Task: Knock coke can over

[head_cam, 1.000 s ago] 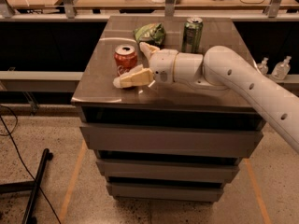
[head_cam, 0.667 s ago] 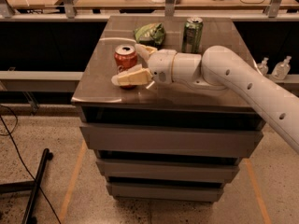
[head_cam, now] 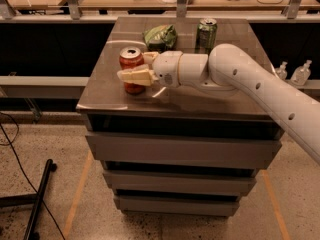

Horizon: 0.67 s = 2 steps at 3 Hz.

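Note:
The red coke can (head_cam: pixel 130 64) stands upright on the left part of the steel cabinet top (head_cam: pixel 105 91). My gripper (head_cam: pixel 139 70) reaches in from the right on the white arm (head_cam: pixel 240 79). Its cream fingers (head_cam: pixel 134 76) are spread, one in front of the can's lower half and one beside the can's right side. The can stands between them, and I cannot tell if they touch it. The can's lower front is hidden by the near finger.
A green snack bag (head_cam: pixel 160 36) lies behind the gripper. A green drink can (head_cam: pixel 206 34) stands upright at the back right. The cabinet has drawers below (head_cam: pixel 180 151). A black stand leg (head_cam: pixel 40 194) lies on the floor at left.
The gripper has moved back and left, from in front of and right of the can to around it. The can still stands upright but slightly further left.

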### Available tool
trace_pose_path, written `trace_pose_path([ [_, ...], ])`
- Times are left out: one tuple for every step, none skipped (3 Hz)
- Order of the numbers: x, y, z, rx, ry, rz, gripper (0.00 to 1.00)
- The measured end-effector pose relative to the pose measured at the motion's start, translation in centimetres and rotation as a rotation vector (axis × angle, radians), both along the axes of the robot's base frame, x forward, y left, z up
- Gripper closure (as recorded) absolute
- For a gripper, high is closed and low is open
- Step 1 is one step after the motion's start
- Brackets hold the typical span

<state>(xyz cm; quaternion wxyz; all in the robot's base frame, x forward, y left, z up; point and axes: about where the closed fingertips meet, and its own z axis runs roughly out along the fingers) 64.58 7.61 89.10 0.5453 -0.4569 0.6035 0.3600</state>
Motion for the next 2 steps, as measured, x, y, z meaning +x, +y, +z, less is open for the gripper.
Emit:
trace_pose_path([
  [0.8,-0.3,-0.2,-0.02,0.031,-0.019,0.93],
  [1.9,-3.6,1.2,-0.108,0.041,-0.095,1.0],
])
